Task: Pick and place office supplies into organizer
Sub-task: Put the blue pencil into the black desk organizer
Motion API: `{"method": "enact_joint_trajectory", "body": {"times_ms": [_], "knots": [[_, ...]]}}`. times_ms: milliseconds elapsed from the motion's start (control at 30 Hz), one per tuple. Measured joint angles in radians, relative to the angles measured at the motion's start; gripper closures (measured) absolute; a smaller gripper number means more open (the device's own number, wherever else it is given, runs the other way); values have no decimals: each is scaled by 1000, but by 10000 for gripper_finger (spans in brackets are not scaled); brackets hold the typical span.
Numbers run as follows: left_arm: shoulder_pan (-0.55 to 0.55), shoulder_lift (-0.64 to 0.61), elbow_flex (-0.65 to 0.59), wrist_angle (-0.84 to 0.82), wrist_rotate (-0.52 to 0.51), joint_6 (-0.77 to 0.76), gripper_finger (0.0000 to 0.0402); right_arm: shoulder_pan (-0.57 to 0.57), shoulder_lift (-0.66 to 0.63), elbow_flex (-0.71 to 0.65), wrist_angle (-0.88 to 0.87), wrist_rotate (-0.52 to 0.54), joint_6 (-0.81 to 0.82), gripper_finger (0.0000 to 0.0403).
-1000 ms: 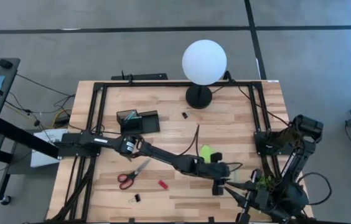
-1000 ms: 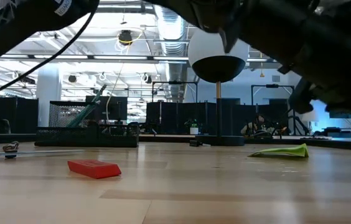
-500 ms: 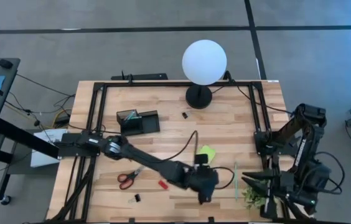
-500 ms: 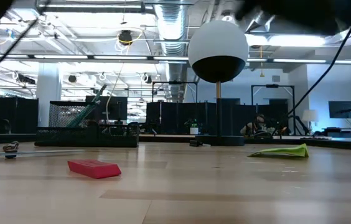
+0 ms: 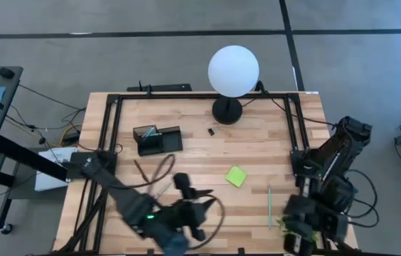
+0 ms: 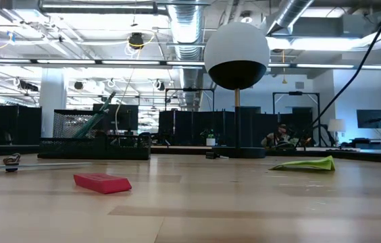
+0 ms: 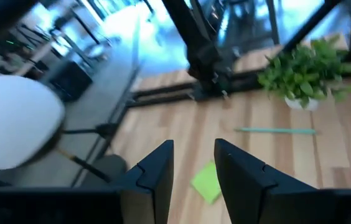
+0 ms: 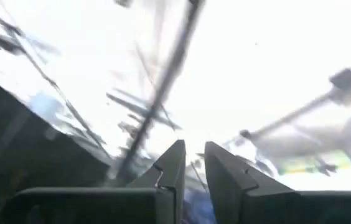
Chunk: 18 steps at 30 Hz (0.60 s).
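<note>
Wooden desk (image 5: 257, 153) lies bare around the sticky pad (image 5: 237, 176); left tool (image 7: 193, 165) near its front edge, slightly parted, empty; right tool (image 8: 194, 163) nearly closed, empty.

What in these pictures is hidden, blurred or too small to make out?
- Scissors: high view, covered by the blurred left arm.
- Organizer contents: high view too small; low view, wall hides them.
- Black clip: high view, too small for detail.
- Right gripper surroundings: right wrist view, washed out and blurred.
</note>
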State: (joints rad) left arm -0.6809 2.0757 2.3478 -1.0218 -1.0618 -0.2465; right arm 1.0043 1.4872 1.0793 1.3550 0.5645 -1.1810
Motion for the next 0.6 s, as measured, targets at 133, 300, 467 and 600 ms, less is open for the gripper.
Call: {"method": "enact_joint_trajectory", "body": {"times_ms": [133,300,467,600], "knots": [[-57,-58,0,-56,-76,-42,290,-49,-68,125,-483,-55,264,347],[-103,-71,0,-152,-154,-127,290,-160,-94,414,-1344,-393,881,347],[-140,-73,0,-348,-210,-314,290,-204,-57,506,-1904,-346,1237,347],[-169,-73,-1,-556,-240,-574,290,-188,-60,507,-2338,-99,1638,347]]}}
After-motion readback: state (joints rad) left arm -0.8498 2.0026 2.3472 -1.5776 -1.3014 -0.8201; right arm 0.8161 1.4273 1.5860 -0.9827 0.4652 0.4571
